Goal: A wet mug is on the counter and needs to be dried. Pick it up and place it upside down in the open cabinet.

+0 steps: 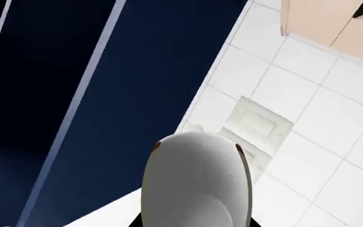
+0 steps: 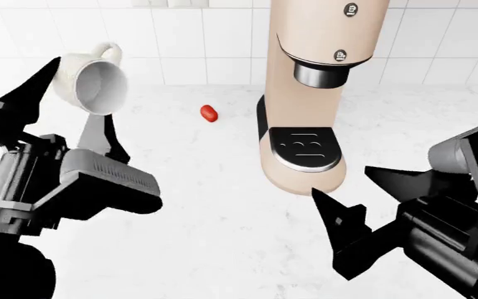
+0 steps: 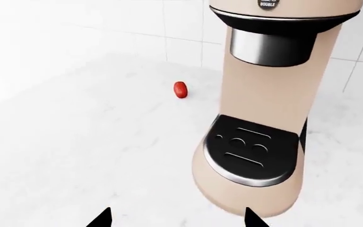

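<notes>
The cream-white mug is lifted off the counter at the upper left of the head view. It lies tilted, its mouth facing me and its handle toward the wall. My left gripper is shut on the mug, one black finger on each side. The left wrist view shows the mug close up, filling the lower middle. My right gripper hangs open and empty over the counter near the coffee machine's base; its two fingertips stand far apart. No open cabinet interior shows.
A tall beige coffee machine stands at the middle right of the counter. A small red object lies left of it near the tiled wall. The left wrist view shows dark blue panels, white tiles and a wall outlet plate.
</notes>
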`<state>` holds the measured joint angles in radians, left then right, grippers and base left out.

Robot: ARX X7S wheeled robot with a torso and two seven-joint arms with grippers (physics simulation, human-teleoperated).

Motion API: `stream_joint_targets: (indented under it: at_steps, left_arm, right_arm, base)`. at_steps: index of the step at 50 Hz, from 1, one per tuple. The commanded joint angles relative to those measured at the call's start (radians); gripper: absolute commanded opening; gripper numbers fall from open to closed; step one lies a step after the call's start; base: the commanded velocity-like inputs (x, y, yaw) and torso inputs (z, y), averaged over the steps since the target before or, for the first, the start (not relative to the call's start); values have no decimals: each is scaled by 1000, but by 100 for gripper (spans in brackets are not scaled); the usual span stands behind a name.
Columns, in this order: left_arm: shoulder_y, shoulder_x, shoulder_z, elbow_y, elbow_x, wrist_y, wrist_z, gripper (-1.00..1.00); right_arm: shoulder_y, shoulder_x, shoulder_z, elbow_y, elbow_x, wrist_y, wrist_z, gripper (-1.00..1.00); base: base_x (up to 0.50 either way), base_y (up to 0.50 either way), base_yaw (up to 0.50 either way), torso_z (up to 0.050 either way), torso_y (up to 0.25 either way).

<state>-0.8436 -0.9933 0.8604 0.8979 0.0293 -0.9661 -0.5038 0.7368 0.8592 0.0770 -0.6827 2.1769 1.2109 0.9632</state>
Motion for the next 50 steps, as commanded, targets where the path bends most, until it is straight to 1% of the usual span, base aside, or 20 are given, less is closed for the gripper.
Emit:
stream_joint_targets:
  at_steps: [1,7,11,15,19,22,27,32,39,50]
  left_arm:
    - [-125,-85,453,-122,663,223,-34,-100]
    - [-157,-77,544,-249,894,340,-65,-100]
    - [-184,-70,586,-325,1039,420,-116,-100]
    - [-203,-64,611,-382,1120,475,-154,-100]
    - [-230,-68,640,-432,1224,555,-237,-100]
    - [-252,-65,646,-469,1280,587,-285,-100]
    - [-292,-50,639,-542,1304,621,-335,-100]
    - [-318,-34,626,-595,1297,634,-358,-100]
    - [-338,-32,616,-594,1302,641,-354,-100]
    - [-349,-30,604,-586,1286,646,-356,-100]
  right_arm:
    - [114,80,-91,64,164,-38,67,100]
    - [129,84,-106,77,176,-43,62,100]
    - [134,87,-109,89,186,-46,53,100]
    - [134,89,-111,96,187,-49,49,100]
    - [136,93,-114,102,191,-53,48,100]
    - [141,93,-120,113,192,-52,42,100]
    - [151,103,-135,141,231,-54,22,100]
    - [230,120,-222,234,336,0,-42,100]
    - [366,121,-324,339,386,93,-79,100]
    - [460,100,-385,421,404,158,-117,100]
  base:
    - [0,0,0,0,0]
    - [0,0,0,0,0]
    - [0,0,0,0,0]
    - [0,0,0,0,0]
    - [0,0,0,0,0]
    - [0,0,0,0,0]
    - [0,0,0,0,0]
    - [0,0,0,0,0]
    - [0,0,0,0,0]
    - [0,0,0,0,0]
